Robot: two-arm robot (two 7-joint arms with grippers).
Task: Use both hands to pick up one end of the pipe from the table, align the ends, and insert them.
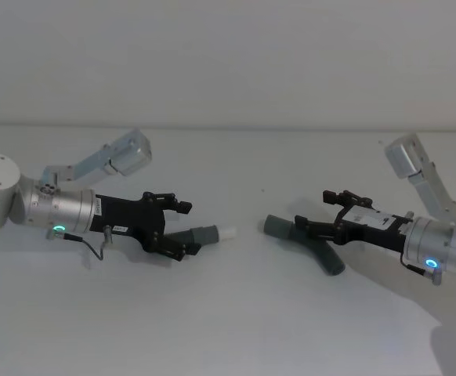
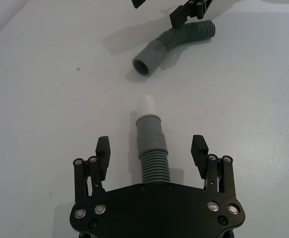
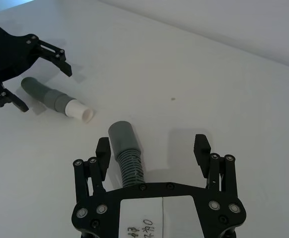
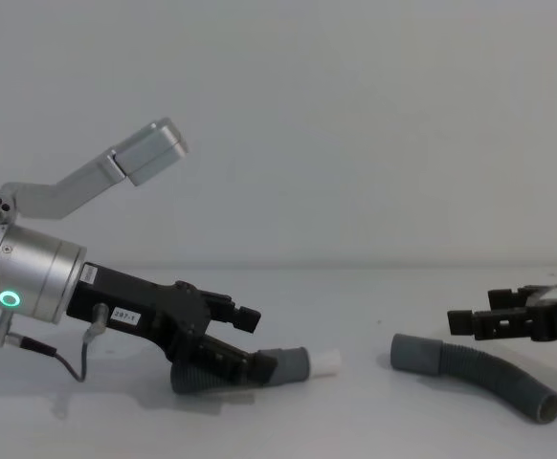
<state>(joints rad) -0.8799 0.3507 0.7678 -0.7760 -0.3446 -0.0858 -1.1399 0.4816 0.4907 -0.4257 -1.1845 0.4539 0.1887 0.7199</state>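
**Clamp the ribs and leave both ends free**

Head view: the left pincer [image 1: 185, 229] is spread apart around the short dark grey corrugated hose piece [image 1: 204, 235]. The white plug tip [image 1: 226, 233] pokes out ahead of its fingertips. The right pincer [image 1: 316, 211], equally apart, straddles the longer curved grey corrugated hose [image 1: 322, 251] on the plain white bench [image 1: 228, 329].

Left wrist view: the short piece lies centred between the fingers and touches neither. Its smooth grey collar [image 2: 149, 130] sits just ahead of them. Closing here should land on the ribs, which looks right.

Right wrist view: the smooth grey sleeve [image 3: 122, 136] of the curved hose sits nearer one finger than the other. Centring the pincer first would probably stop the hose swinging as it clamps.

Chest view: both pieces lie flat, with plug and sleeve mouth apart and roughly facing. A low, level lift should keep them in line.
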